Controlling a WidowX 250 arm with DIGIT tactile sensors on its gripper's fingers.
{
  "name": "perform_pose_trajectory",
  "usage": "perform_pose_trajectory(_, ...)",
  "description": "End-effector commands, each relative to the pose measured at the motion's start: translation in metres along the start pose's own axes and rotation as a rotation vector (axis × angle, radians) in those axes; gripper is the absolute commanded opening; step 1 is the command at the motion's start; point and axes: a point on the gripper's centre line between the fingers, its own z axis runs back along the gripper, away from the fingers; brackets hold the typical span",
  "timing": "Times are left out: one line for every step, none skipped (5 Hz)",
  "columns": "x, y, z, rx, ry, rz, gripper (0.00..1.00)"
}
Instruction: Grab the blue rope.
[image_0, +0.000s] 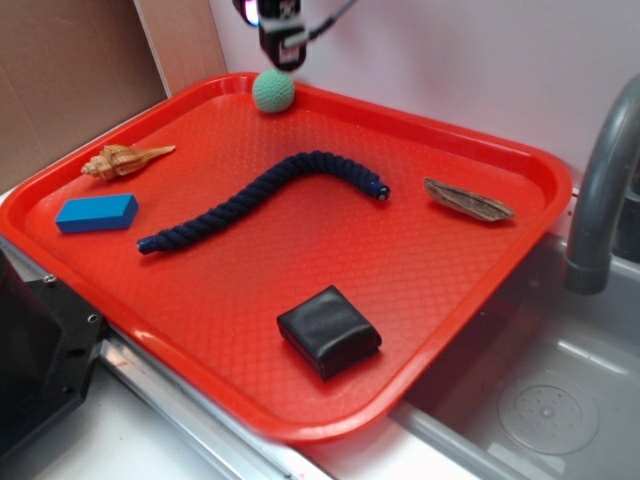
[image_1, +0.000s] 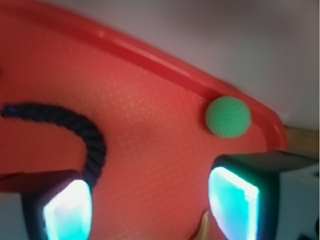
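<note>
Big red tray (image_0: 480, 290) by a gray sink (image_0: 560, 400). Long blue rope (image_0: 262, 198) bent across the middle of the tray, touched by nothing. Black pad (image_0: 329, 331) near the front rim, blue block (image_0: 96, 213) and shell (image_0: 122, 160) at the left. Gripper (image_1: 150, 205) up high by the green ball (image_0: 273, 91), fingers wide apart, holding nothing.

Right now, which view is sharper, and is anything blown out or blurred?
Exterior view: fairly sharp, evenly lit; blue rope and red tray texture are readable. Wrist view: soft overall; the gripper fingers glow overexposed cyan, and the green ball is blurred.
</note>
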Motion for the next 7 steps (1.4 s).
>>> perform_pose_trajectory(-0.005, -0.045, -0.046, -0.046, 0.029, -0.006, 1.0)
perform_pose_trajectory(-0.008, -0.042, -0.073, -0.058, 0.08, 0.042, 1.0)
perform_pose_trajectory(-0.018, -0.02, -0.095, -0.048, 0.151, 0.079, 1.0)
perform_pose_trajectory(-0.024, -0.013, -0.108, -0.05, 0.194, 0.113, 0.0)
perform_pose_trajectory(-0.026, -0.014, -0.105, -0.045, 0.194, 0.105, 0.0)
perform_pose_trajectory(-0.026, -0.013, -0.098, -0.037, 0.182, 0.125, 0.0)
perform_pose_trajectory(-0.027, -0.011, -0.096, -0.036, 0.182, 0.155, 0.0)
